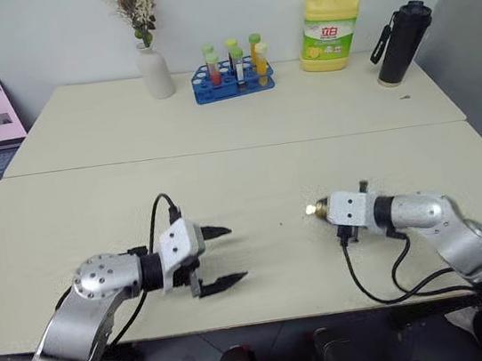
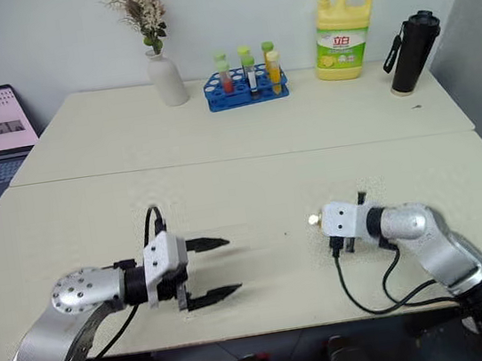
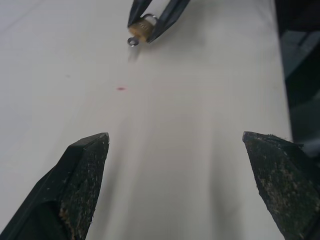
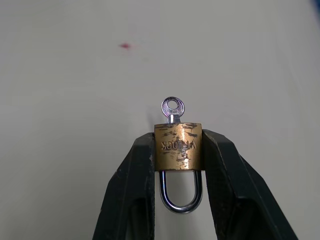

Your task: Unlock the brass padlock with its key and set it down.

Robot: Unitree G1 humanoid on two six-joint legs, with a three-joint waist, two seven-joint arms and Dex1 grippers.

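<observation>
Currently right gripper [image 4: 177, 155] clamped on small golden-brass padlock [image 4: 177, 146], tiny silvery key [image 4: 172, 110] inserted, left gripper [image 1: 220, 257] wide open, empty, above beige table [image 1: 250, 179].

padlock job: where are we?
Done: the right gripper has the brass padlock clamped between its fingers, off the table, with the key already in it.
In hand: the left gripper is open, short of the key.
Left: turn the key, free the shackle, set it down.
</observation>
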